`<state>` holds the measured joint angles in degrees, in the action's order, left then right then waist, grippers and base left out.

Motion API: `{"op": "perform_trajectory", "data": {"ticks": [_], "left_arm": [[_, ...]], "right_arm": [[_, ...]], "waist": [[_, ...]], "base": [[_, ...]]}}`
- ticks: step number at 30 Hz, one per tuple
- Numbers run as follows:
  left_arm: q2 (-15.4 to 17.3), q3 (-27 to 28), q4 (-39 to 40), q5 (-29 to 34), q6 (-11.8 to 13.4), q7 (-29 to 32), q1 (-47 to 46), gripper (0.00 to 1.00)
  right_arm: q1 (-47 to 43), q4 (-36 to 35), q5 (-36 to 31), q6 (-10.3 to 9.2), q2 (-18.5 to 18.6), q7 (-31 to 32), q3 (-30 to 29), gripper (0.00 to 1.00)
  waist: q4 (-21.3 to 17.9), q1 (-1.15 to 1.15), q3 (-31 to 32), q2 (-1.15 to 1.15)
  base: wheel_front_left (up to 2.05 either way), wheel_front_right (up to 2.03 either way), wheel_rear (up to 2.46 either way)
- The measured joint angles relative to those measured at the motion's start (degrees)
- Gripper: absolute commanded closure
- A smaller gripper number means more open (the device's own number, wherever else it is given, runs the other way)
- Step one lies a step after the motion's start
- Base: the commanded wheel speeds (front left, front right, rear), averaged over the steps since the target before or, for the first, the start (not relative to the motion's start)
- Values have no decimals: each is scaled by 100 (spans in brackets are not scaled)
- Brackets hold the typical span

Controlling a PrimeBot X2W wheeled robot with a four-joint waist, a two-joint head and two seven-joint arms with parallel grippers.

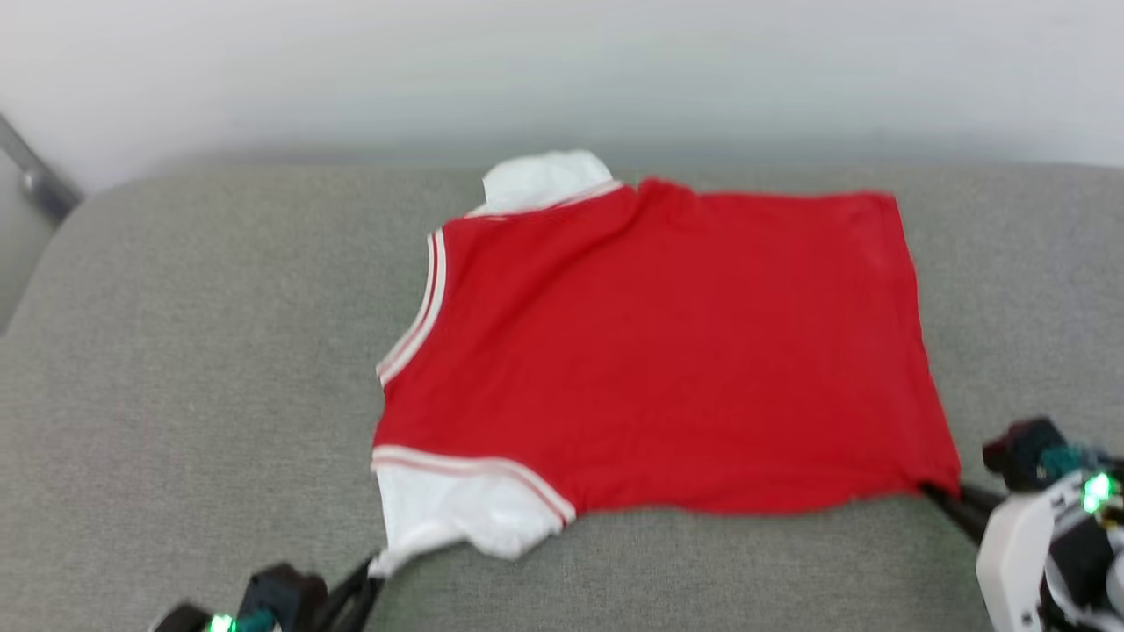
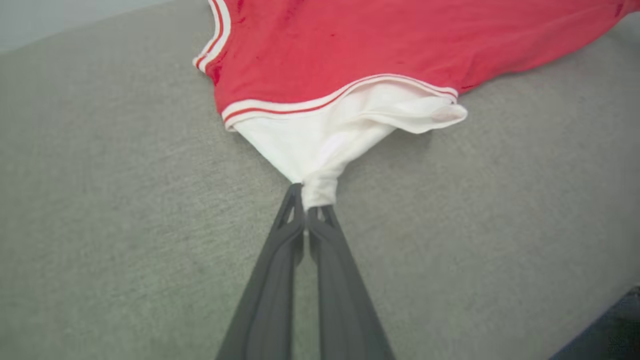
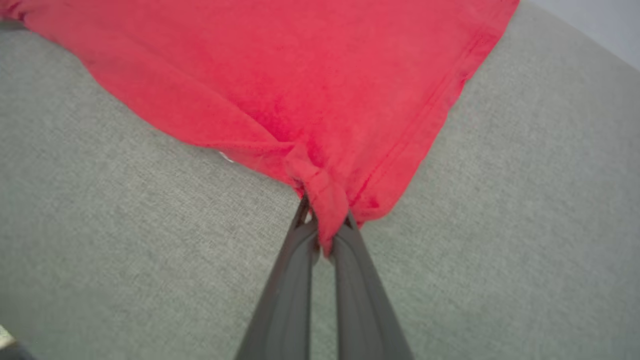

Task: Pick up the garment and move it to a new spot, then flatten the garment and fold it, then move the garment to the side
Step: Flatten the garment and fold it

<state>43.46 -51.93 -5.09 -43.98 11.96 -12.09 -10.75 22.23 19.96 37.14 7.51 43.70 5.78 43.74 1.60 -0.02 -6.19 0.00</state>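
Two corners of the near edge are pinched as a bright red, jersey-style garment (image 1: 667, 351) of thin, soft fabric lies spread on a grey, coarse-woven cushion (image 1: 193, 369). The robot's left gripper (image 2: 306, 200) has its long dark fingers closed on the bunched tip of the white near sleeve (image 2: 320, 145), drawing it to a taut point. The right gripper (image 3: 325, 227) is clamped on a rolled fold of the red hem corner.

The shirt lies forward of both tools, its long axis running across the robot's front, with the collar end to the left and the hem to the right. Each arm is nearest its own end. The second white sleeve (image 1: 540, 180) pokes out at the far edge, close to a pale wall (image 1: 562, 70).

Thin red-and-white stripe trim (image 1: 421, 307) rims the neck opening and both shoulder seams. No lettering shows on the upturned side.

The body looks nearly flat, with a slight ripple along the near edge. Any fold would probably carry that near edge away from the robot, over onto the far one.
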Motion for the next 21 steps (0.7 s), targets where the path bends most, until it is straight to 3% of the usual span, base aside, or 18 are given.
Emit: {"op": "perform_trajectory", "data": {"ticks": [10, 21], "left_arm": [[367, -272, 801, -487, 310, 389, 1107, 100], [405, -530, 878, -612, 231, 739, 1340, 100]], "right_arm": [[-1728, -836, 32, 0, 344, 584, -889, 100], [-3019, -1506, -115, 0, 230, 1192, -1947, 100]], "waist": [[67, 0, 518, 0], [144, 0, 660, 0]], "base": [[0, 0, 0], [0, 0, 0]]}}
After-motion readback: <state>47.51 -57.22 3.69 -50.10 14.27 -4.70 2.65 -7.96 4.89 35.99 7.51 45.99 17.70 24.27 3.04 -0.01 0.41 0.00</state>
